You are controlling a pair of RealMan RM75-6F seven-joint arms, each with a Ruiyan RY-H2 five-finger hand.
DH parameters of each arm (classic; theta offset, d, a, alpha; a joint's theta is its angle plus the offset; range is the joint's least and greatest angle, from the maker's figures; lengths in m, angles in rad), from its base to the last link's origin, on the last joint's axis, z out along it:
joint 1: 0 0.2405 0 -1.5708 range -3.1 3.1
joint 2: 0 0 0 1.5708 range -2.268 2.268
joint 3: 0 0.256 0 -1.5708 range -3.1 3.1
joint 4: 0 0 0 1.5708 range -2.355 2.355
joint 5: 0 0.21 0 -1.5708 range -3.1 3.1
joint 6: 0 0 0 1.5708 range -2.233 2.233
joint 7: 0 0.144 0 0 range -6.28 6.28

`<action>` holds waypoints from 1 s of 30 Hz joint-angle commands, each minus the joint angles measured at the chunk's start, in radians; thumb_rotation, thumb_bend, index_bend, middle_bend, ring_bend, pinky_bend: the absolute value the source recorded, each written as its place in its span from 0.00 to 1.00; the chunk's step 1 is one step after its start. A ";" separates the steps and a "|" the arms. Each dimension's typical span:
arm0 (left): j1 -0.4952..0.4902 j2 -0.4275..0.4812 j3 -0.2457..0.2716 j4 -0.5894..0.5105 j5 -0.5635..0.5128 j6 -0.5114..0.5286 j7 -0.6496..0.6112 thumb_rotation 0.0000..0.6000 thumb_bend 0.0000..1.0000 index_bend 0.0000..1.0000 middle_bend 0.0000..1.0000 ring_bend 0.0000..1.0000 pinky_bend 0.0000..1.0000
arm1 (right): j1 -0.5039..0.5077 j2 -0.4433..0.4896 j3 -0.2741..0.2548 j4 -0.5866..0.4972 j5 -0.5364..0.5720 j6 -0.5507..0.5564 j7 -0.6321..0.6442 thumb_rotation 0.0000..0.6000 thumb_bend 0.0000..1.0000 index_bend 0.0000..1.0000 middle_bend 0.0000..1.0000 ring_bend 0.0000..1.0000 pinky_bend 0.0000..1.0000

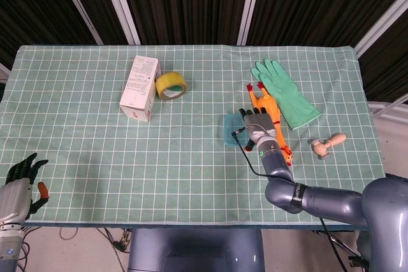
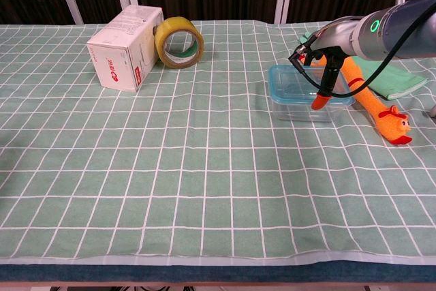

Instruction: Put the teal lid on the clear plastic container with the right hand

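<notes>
The lid (image 2: pixel 300 80) sits on the container (image 2: pixel 304 102), directly beneath my right hand (image 1: pixel 257 125), whose fingers rest on it; whether they grip, I cannot tell. My left hand (image 1: pixel 19 181) hangs open, well apart.

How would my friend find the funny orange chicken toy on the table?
Look at the green checked tablecloth, over on the robot's right side. Beside the flat green rubber glove lies the rubber chicken, long and skinny. It is the only bright orange thing there, with a red beak, right next to the clear plastic container.
</notes>
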 commanded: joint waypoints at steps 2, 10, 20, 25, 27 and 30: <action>0.000 0.000 0.000 0.000 0.000 0.000 0.000 1.00 0.74 0.18 0.00 0.00 0.00 | 0.000 0.002 0.000 -0.002 0.001 -0.001 -0.001 1.00 0.26 0.00 0.22 0.03 0.00; 0.000 0.000 0.000 -0.001 -0.002 -0.001 0.000 1.00 0.74 0.18 0.00 0.00 0.00 | 0.003 0.013 -0.008 -0.013 0.014 -0.010 -0.012 1.00 0.26 0.00 0.04 0.00 0.00; -0.001 0.001 0.001 -0.001 -0.002 -0.001 0.000 1.00 0.74 0.18 0.00 0.00 0.00 | 0.008 0.035 -0.011 -0.039 0.025 -0.001 -0.018 1.00 0.26 0.00 0.00 0.00 0.00; -0.001 0.001 0.000 -0.001 -0.002 -0.002 0.000 1.00 0.74 0.18 0.00 0.00 0.00 | -0.002 0.080 0.007 -0.087 0.016 0.015 0.006 1.00 0.26 0.00 0.00 0.00 0.00; -0.001 0.001 0.000 -0.001 -0.003 -0.002 0.000 1.00 0.74 0.18 0.00 0.00 0.00 | -0.011 0.110 0.017 -0.119 0.001 0.030 0.023 1.00 0.26 0.00 0.00 0.00 0.00; -0.001 0.001 0.000 -0.002 -0.006 -0.003 0.000 1.00 0.74 0.18 0.00 0.00 0.00 | -0.037 0.153 0.036 -0.171 -0.058 0.076 0.067 1.00 0.26 0.01 0.00 0.00 0.00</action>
